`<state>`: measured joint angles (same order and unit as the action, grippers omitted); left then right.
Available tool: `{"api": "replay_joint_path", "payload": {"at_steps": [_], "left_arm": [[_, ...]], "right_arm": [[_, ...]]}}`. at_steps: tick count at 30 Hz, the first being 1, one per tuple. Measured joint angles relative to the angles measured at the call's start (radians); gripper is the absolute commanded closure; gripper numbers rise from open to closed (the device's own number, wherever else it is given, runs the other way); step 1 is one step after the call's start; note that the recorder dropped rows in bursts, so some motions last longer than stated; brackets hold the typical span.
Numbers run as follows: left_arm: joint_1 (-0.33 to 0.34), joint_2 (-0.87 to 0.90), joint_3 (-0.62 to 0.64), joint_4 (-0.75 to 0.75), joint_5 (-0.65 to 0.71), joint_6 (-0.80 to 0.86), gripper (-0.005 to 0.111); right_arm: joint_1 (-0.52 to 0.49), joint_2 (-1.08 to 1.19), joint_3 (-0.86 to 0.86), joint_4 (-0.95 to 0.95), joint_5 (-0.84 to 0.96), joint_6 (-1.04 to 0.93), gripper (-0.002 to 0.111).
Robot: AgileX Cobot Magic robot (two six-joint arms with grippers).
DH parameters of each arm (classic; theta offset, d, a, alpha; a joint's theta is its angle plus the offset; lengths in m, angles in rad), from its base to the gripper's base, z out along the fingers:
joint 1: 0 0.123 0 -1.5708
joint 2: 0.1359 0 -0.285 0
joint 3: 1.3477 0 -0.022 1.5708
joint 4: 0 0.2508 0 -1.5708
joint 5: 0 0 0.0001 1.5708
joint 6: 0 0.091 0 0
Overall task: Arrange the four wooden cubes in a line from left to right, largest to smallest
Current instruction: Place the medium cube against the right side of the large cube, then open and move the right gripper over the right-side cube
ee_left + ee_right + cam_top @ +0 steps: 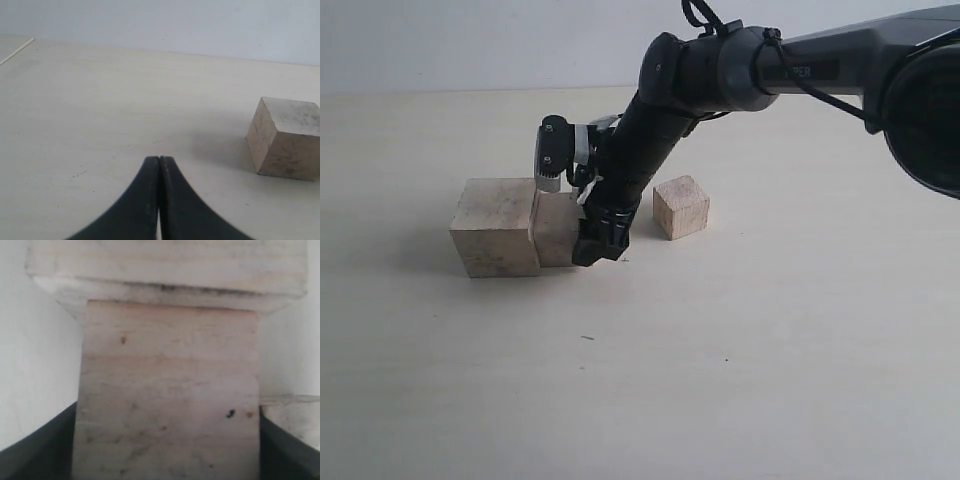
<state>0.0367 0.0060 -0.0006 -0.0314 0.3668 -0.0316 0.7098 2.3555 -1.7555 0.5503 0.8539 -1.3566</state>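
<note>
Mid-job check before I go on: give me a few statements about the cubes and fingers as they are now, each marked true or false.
1. The left fingers are pressed shut, holding nothing. True.
2. The second cube stands well apart from the largest cube. False: the two sit side by side, touching.
3. The right fingers sit on either side of the second cube. True.
4. The exterior view shows all four cubes. False: only three show there, with the small cube alone to the right.
</note>
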Motion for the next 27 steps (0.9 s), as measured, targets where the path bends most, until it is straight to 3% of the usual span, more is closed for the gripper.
{"api": "replay_joint_path", "payload": {"at_steps": [6,19,22,27], "left_arm": [[0.0,0.0,0.0,0.0,0.0,0.0,0.107],[0.0,0.0,0.0,0.0,0.0,0.0,0.107],[0.0,0.0,0.0,0.0,0.0,0.0,0.107],[0.0,0.0,0.0,0.0,0.0,0.0,0.107]], "right_arm": [[0.0,0.0,0.0,0.0,-0.011,0.035,0.018],[0.0,-0.188,0.002,-0.038,0.171,0.206,0.017],[0.0,-0.243,0.002,-0.141,0.175,0.334,0.017],[0.0,-0.294,0.002,-0.423,0.191,0.784,0.017]]}}
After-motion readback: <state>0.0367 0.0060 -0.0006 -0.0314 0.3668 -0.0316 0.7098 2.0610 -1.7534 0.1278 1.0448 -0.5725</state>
